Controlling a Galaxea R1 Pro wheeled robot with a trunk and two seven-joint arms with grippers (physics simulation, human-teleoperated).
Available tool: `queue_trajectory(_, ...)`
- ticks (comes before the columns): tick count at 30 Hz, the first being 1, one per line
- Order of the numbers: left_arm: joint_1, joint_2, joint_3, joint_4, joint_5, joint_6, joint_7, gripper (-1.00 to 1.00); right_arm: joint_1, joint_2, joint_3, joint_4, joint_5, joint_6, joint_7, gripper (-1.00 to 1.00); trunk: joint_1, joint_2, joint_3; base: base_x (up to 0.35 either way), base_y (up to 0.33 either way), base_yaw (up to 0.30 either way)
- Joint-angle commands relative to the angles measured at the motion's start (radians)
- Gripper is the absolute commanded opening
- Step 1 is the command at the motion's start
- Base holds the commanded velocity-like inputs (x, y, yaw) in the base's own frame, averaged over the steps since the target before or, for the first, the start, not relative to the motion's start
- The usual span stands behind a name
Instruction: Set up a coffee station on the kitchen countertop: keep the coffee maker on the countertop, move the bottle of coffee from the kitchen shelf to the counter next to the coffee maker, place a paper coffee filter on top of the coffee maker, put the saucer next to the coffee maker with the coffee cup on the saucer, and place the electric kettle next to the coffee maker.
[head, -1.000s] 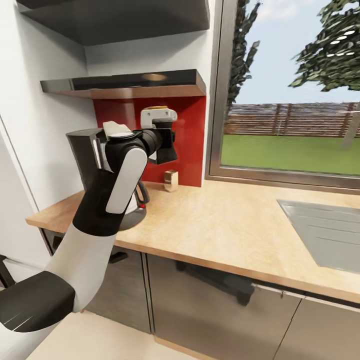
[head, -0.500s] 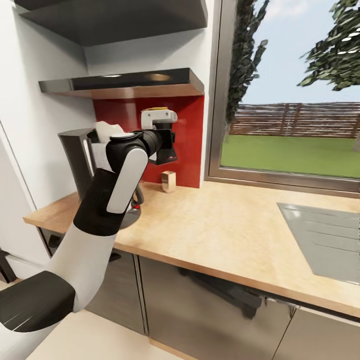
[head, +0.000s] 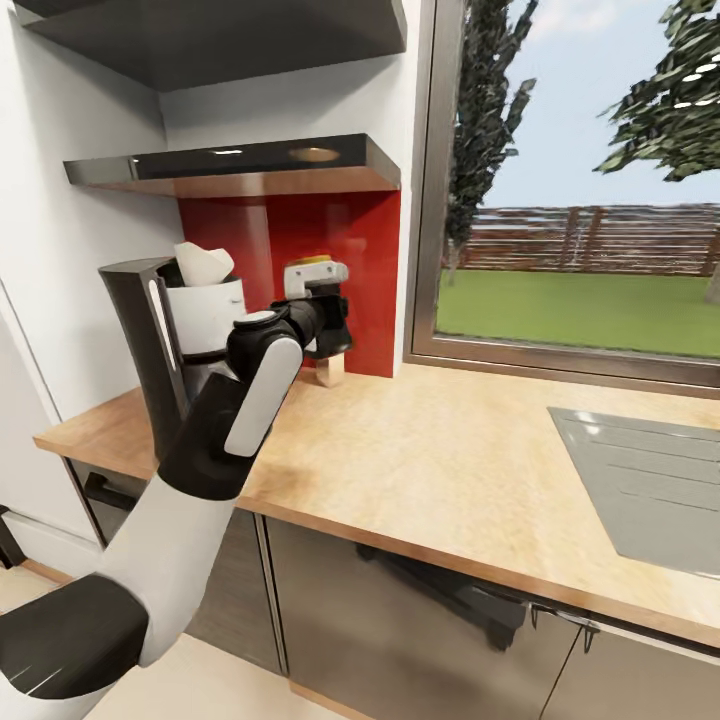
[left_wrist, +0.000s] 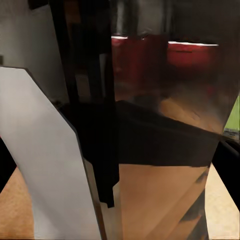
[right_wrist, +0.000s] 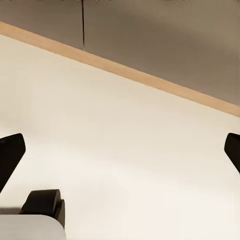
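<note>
The black coffee maker (head: 140, 340) stands at the counter's left end, a white paper filter (head: 203, 264) sticking out of its top. My left gripper (head: 325, 325) hovers just right of it, close to the red backsplash. It is shut on what looks like the bottle of coffee (head: 315, 272), dark and glossy with a yellow lid. In the left wrist view a dark glossy surface (left_wrist: 160, 150) sits right in front of the camera. My left arm hides the coffee maker's carafe. My right gripper (right_wrist: 120, 155) hangs open above the floor.
A small wooden block (head: 330, 372) sits on the wooden countertop (head: 420, 450) under the left gripper. A dark shelf (head: 240, 165) runs above the coffee maker. The steel sink (head: 650, 480) is at the right and a window (head: 580, 200) behind.
The view has shifted, showing more of the coffee maker and its filter. My left gripper has come down from near the shelf toward the counter, with the bottle in it.
</note>
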Motion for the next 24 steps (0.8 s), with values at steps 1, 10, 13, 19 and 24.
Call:
queue_trajectory(1,0.004,0.001,-0.001,0.009,0.005,-0.004,0.01,-1.0,-0.001,-0.001,0.007,0.001,-0.007,-0.004,0.002,1.0,0.0,-0.001,-0.001,0.0,0.0,0.0)
queue_trajectory(10,0.065,0.042,-0.002,0.051,0.0,-0.047,0.009,-1.0,-0.001,-0.001,0.007,0.001,-0.007,-0.004,0.002,1.0,0.0,-0.001,-0.001,0.0,0.0,0.0)
queue_trajectory(13,0.078,0.059,-0.019,0.087,-0.001,-0.097,0.007,-1.0,-0.001,-0.001,0.007,0.001,-0.007,-0.004,0.002,1.0,0.0,-0.001,-0.001,0.0,0.0,0.0)
queue_trajectory(19,0.083,0.07,-0.116,0.148,-0.001,-0.16,0.006,-1.0,0.0,-0.001,0.007,0.001,-0.007,-0.004,0.002,1.0,0.0,-0.001,-0.001,0.0,0.0,0.0)
queue_trajectory(24,0.084,0.074,-0.131,0.191,-0.001,-0.206,0.006,-1.0,0.0,-0.001,0.007,0.001,-0.007,-0.004,0.002,1.0,0.0,-0.001,-0.001,0.0,0.0,0.0)
